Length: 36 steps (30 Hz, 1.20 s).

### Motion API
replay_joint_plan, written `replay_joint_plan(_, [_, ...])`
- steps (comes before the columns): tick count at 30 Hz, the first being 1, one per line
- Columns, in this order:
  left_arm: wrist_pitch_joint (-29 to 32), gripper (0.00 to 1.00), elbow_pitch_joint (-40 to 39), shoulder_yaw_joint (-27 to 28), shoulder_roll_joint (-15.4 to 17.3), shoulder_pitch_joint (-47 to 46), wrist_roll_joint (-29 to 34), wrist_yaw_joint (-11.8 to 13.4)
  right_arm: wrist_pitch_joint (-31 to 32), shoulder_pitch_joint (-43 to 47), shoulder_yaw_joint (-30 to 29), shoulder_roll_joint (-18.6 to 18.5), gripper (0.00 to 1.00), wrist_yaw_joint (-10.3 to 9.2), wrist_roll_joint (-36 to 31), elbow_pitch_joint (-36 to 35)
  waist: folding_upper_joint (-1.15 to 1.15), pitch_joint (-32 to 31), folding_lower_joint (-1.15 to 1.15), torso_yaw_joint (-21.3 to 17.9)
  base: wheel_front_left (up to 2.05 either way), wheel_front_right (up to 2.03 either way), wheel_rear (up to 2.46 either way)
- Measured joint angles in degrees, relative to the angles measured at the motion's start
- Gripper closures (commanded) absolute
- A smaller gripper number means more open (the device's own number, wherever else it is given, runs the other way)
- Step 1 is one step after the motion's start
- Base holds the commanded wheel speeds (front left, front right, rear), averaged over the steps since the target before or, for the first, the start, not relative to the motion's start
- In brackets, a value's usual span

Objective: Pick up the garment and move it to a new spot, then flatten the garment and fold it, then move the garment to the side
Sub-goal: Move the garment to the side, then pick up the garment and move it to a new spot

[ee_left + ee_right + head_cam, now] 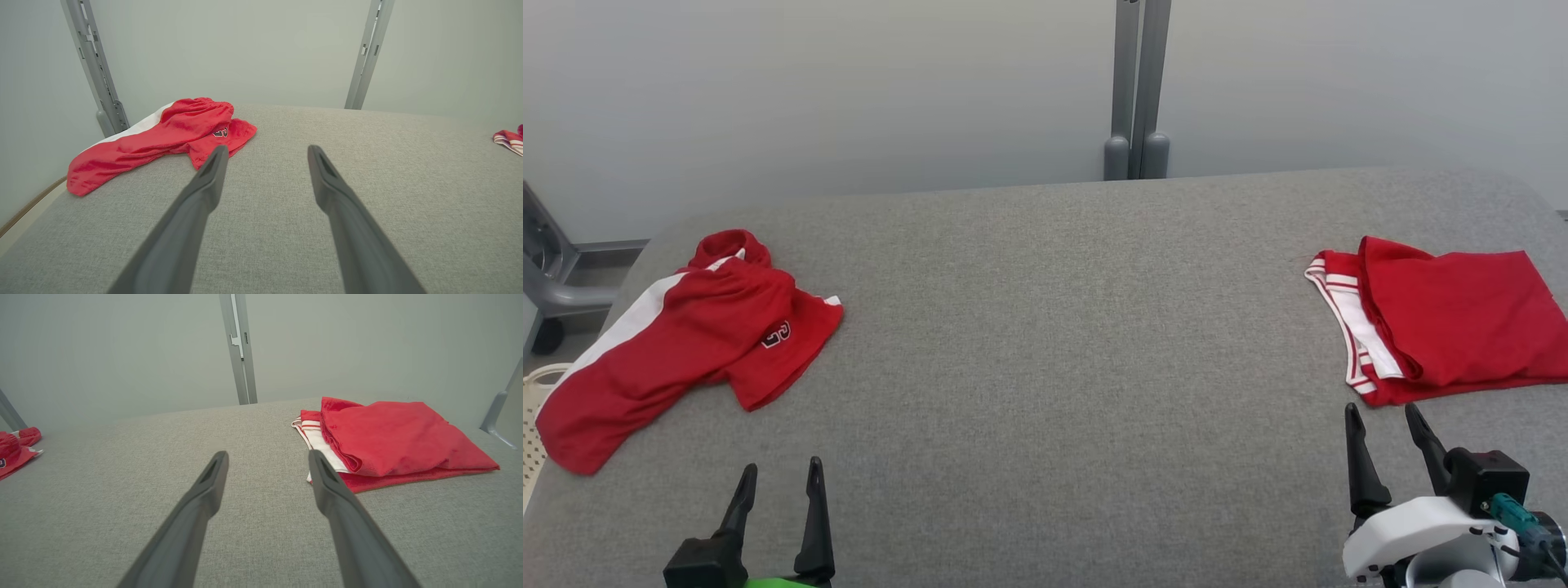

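Observation:
A crumpled red garment [678, 343] with a white stripe and a small letter logo lies at the table's left edge; the left wrist view shows this garment [163, 139] ahead and left of the fingers. My left gripper [780, 478] hovers open near the front edge, right of and nearer than the garment, holding nothing. A second red garment [1454, 327], folded, with white-striped trim, rests at the right side; in the right wrist view this folded garment [392, 445] sits just ahead to the right. My right gripper [1384, 420] stands open just in front of it, not touching.
The grey fabric table [1062, 367] spans the whole view. A grey upright post [1137, 90] stands behind its far edge. A pale basket [533, 408] and a grey frame [547, 278] sit off the table's left side.

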Motion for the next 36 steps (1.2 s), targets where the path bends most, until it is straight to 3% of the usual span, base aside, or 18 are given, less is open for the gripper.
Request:
replay_joint_plan(22, [0.00, 0.00, 1.46, 2.24, -1.79, -0.01, 2.16, -1.86, -0.26, -0.24, 1.72, -0.01, 0.00, 0.00, 1.90, 0.88, 0.00, -0.04, 0.00, 1.60, 0.00, 0.00, 0.00])
replay_joint_plan(30, [-0.01, 0.00, 1.23, 2.83, -2.01, -0.01, 2.64, -1.88, -0.26, 0.37, 4.28, 0.01, 0.00, -0.01, 3.28, 0.05, 0.00, -0.26, 0.00, 4.76, 0.00, 0.00, 0.00])
replay_joint_plan(36, [-0.09, 0.00, 1.41, 3.52, -1.77, 0.29, 3.14, -2.08, -0.27, 1.04, 5.58, -0.01, 0.00, -0.01, 4.57, 0.00, 0.00, -0.62, 0.00, 9.53, 0.00, 0.00, 0.00])
